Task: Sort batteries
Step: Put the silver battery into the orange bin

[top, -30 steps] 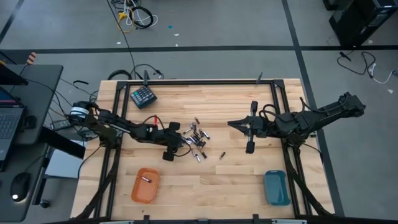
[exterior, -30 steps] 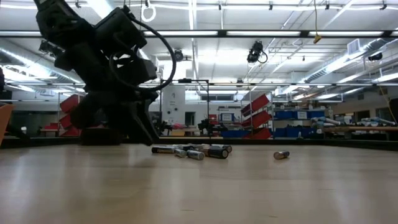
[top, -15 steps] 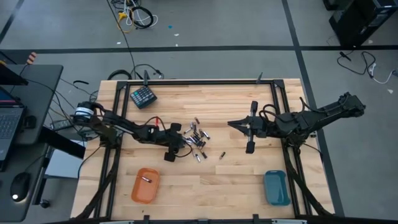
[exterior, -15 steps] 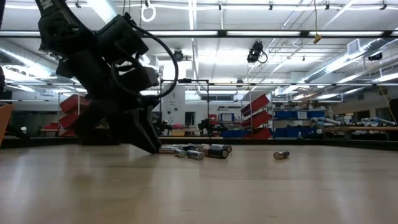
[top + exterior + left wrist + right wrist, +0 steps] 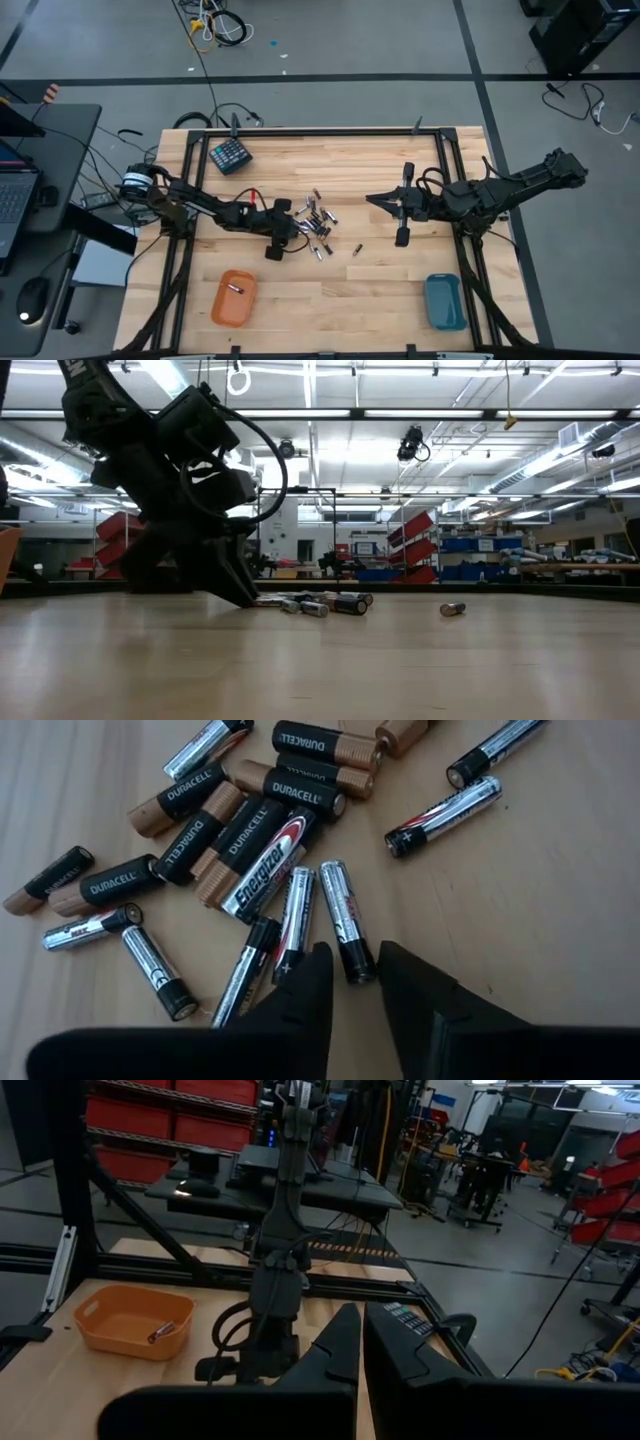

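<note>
The left gripper [image 5: 352, 982] is set low at the batteries [image 5: 262, 840], fingers narrowed astride one silvery battery [image 5: 347, 920], seemingly to lift it; the right gripper [image 5: 372, 198] is kept shut, clear.

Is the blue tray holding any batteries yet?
No. In the high view the blue tray looks bare inside, while the orange tray holds one battery.

A dark teal keypad-like block [image 5: 230, 155] lies near the far left corner of the pale wooden bench [image 5: 400, 290]. A red-tipped cable (thin, dark) [image 5: 248, 194] loops over the left arm near its gripper.
</note>
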`<state>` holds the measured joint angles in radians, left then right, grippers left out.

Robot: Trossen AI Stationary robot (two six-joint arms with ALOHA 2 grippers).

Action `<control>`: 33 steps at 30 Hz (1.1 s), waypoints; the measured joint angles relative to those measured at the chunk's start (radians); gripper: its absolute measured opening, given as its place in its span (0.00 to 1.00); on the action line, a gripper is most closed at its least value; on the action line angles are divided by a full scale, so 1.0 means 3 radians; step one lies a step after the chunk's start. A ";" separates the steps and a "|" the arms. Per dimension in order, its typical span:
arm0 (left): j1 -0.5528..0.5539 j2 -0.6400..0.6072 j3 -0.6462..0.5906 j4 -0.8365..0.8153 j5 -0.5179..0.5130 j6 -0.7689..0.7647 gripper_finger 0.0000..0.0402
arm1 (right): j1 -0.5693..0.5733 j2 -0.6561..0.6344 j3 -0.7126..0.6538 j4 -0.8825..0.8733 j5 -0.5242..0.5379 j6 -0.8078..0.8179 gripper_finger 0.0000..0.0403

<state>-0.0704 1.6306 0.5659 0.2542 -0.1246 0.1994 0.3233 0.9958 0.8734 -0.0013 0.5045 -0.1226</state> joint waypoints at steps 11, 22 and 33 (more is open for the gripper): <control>0.0001 -0.0003 0.0009 -0.0042 -0.0050 -0.0179 0.01 | 0.0000 0.0000 0.0000 -0.0003 0.0000 0.0000 0.02; -0.0005 0.0004 0.0001 -0.0061 -0.0037 -0.0215 0.00 | 0.0000 0.0000 0.0000 -0.0005 0.0000 0.0000 0.02; -0.0006 -0.0003 -0.0001 -0.0038 0.0059 -0.0420 0.10 | 0.0000 0.0000 0.0000 -0.0005 0.0000 -0.0002 0.02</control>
<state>-0.0723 1.6299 0.5655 0.2428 -0.1069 0.0734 0.3233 0.9958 0.8734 -0.0029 0.5045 -0.1234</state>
